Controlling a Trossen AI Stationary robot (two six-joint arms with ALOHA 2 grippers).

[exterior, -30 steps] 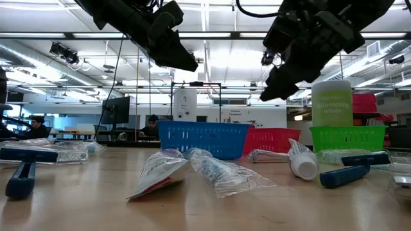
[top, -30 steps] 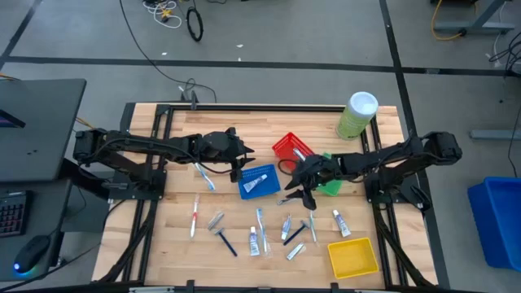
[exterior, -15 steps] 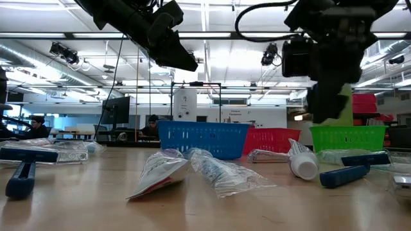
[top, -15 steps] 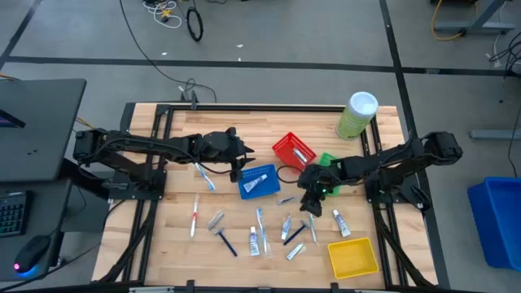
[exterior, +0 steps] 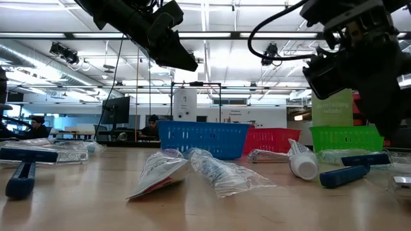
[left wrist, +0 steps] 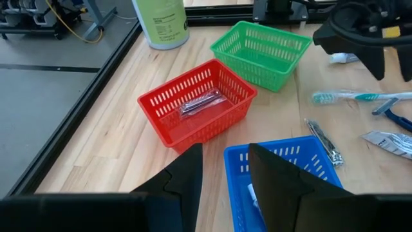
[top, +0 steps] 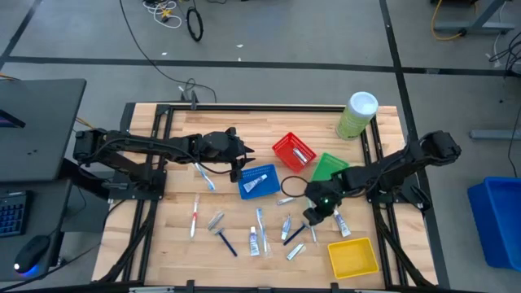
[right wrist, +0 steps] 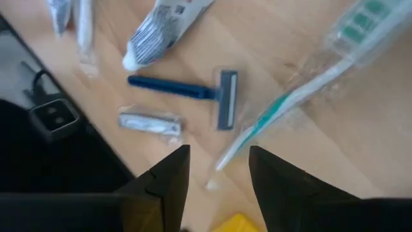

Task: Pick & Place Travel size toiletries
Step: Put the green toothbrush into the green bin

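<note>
Travel size toiletries lie loose on the wooden table (top: pixel 179 244): a blue razor (right wrist: pixel 193 90), a wrapped toothbrush (right wrist: pixel 302 84), a tube (right wrist: pixel 161 26), a small packet (right wrist: pixel 149 122), and a red-handled toothbrush (top: pixel 195 216). My right gripper (top: pixel 313 217) hangs open above the razor and the wrapped toothbrush, slanting down, with nothing between its fingers (right wrist: pixel 168 180). My left gripper (top: pixel 241 159) waits open and bare above the far edge of the blue basket (left wrist: pixel 290 161). One wrapped item lies in the red basket (left wrist: pixel 203 103).
The green basket (top: pixel 330 167) stands just behind my right arm and the yellow basket (top: pixel 352 256) sits near the front right corner. A tall pale-green cylinder (top: pixel 358 114) stands at the back right. Dark rails run along both table sides.
My right gripper has left the red basket and gone toward the table's near edge, sinking and rolling about its own line, and now hangs over the loose toiletries. The green basket now shows uncovered.
</note>
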